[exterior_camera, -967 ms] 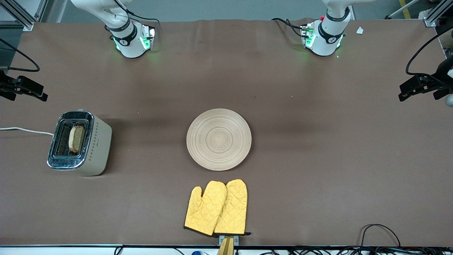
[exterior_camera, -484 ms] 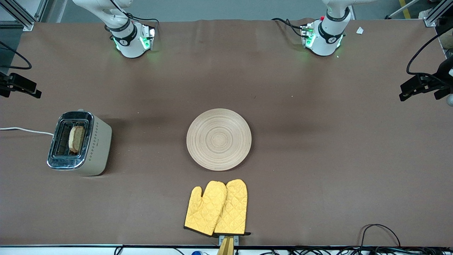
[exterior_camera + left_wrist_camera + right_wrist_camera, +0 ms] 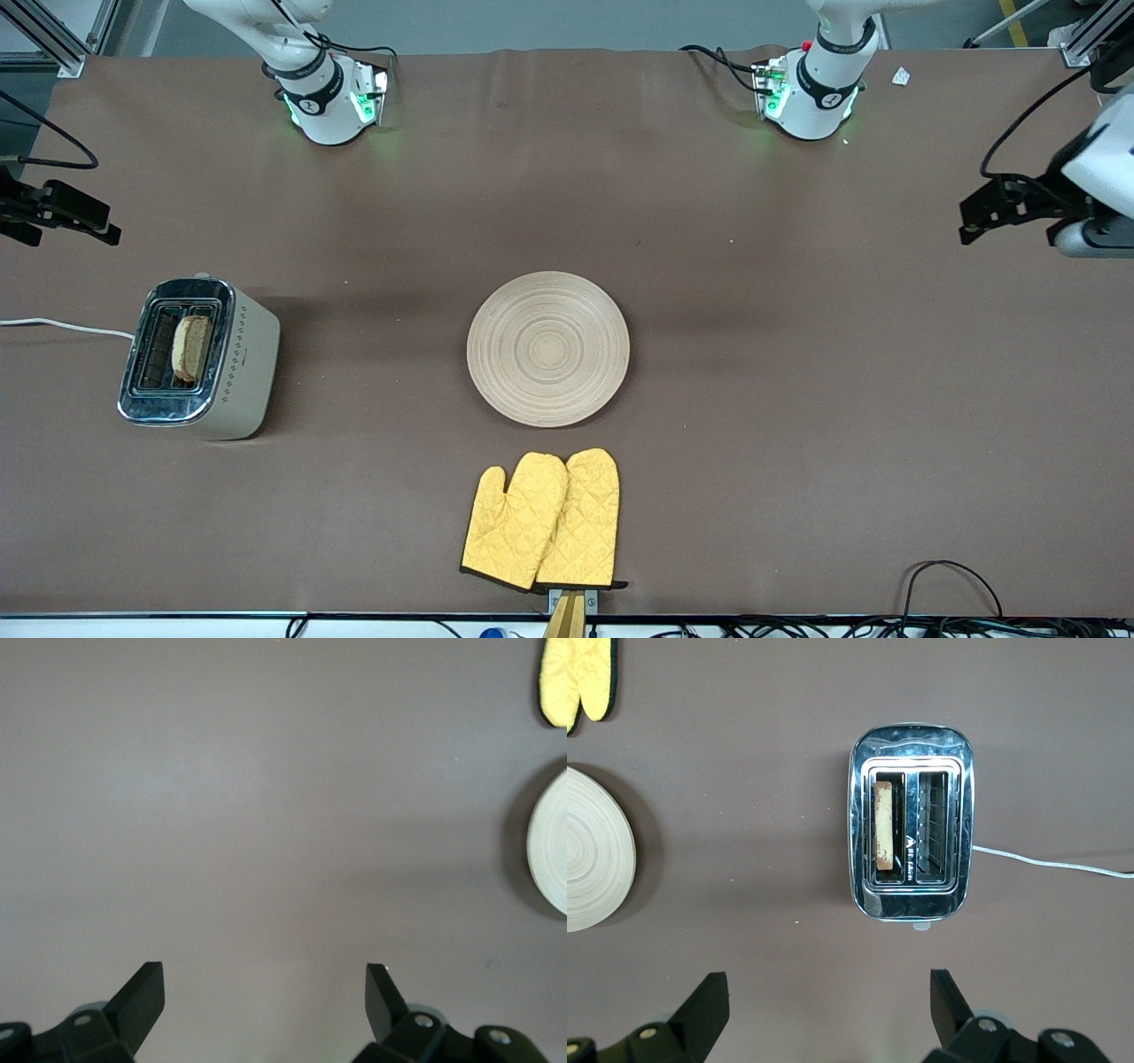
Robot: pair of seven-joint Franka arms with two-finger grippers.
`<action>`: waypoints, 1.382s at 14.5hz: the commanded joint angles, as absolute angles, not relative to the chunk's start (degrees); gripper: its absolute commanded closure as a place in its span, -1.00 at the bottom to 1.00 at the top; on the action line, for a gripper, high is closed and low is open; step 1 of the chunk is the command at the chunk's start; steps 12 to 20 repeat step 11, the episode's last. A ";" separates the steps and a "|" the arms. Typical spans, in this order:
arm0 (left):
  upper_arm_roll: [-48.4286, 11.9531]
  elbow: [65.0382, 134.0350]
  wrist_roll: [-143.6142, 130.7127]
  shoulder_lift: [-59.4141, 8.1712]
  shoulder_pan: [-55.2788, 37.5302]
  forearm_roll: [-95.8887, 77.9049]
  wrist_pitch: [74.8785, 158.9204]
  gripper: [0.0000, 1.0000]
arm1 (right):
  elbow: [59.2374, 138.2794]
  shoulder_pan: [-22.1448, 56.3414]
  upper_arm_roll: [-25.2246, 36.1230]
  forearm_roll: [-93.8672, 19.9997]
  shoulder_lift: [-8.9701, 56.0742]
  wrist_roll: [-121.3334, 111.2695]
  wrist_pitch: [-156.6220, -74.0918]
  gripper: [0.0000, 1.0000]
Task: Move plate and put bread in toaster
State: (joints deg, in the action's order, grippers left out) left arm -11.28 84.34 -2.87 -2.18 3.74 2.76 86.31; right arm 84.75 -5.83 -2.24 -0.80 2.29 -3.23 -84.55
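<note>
The pale wooden plate (image 3: 548,348) lies bare at the table's middle; its edge also shows in the left wrist view (image 3: 551,850) and the right wrist view (image 3: 589,859). The bread (image 3: 190,347) stands in one slot of the cream and chrome toaster (image 3: 199,359) at the right arm's end, as the right wrist view shows for the bread (image 3: 881,833) and the toaster (image 3: 912,846). My right gripper (image 3: 84,226) (image 3: 828,988) is open and empty, high over bare table beside the toaster. My left gripper (image 3: 979,213) (image 3: 264,979) is open and empty over the left arm's end.
Two yellow oven mitts (image 3: 542,520) lie near the front edge, nearer the camera than the plate. The toaster's white cord (image 3: 62,326) runs off the table's end. Loose cables (image 3: 952,585) lie at the front edge toward the left arm's end.
My left gripper has shifted a little toward the table's middle, with more of its white wrist in view. The right gripper wavered slightly. Plate, bread and toaster have not moved.
</note>
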 commanded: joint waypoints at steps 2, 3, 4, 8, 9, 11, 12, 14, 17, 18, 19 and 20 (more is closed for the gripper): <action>-11.51 84.11 -2.81 -0.44 4.31 2.02 83.42 -1.00 | 86.48 -5.27 -1.76 0.00 0.97 -3.87 -85.43 -1.00; -11.51 83.68 -2.81 -0.35 4.39 2.02 83.41 -1.00 | 86.48 -5.27 -1.76 0.00 0.97 -3.78 -85.43 -1.00; -11.17 83.67 -2.55 -0.18 4.57 1.93 83.15 -1.00 | 86.48 -5.27 -1.76 0.00 0.97 -3.87 -85.60 -1.00; -10.81 82.80 -3.16 -1.14 4.66 -0.18 83.06 -1.00 | 86.48 -5.27 -1.76 0.00 0.97 -3.78 -85.52 -1.00; -10.72 82.53 -3.34 -1.14 4.83 -0.18 83.14 -1.00 | 86.48 -5.19 -1.76 0.00 0.97 -3.78 -85.52 -1.00; -10.72 80.87 -3.16 -2.37 4.83 -0.17 83.23 -1.00 | 86.48 -5.01 -1.76 0.26 0.97 -3.87 -85.61 -1.00; -10.72 80.87 -3.16 -2.37 4.83 -0.17 83.23 -1.00 | 86.48 -5.01 -1.76 0.26 0.97 -3.87 -85.61 -1.00; -10.72 80.87 -3.16 -2.37 4.83 -0.17 83.23 -1.00 | 86.48 -5.01 -1.76 0.26 0.97 -3.87 -85.61 -1.00; -10.72 80.87 -3.16 -2.37 4.83 -0.17 83.23 -1.00 | 86.48 -5.01 -1.76 0.26 0.97 -3.87 -85.61 -1.00; -10.72 80.87 -3.16 -2.37 4.83 -0.17 83.23 -1.00 | 86.48 -5.01 -1.76 0.26 0.97 -3.87 -85.61 -1.00; -10.72 80.87 -3.16 -2.37 4.83 -0.17 83.23 -1.00 | 86.48 -5.01 -1.76 0.26 0.97 -3.87 -85.61 -1.00; -10.72 80.87 -3.16 -2.37 4.83 -0.17 83.23 -1.00 | 86.48 -5.01 -1.76 0.26 0.97 -3.87 -85.61 -1.00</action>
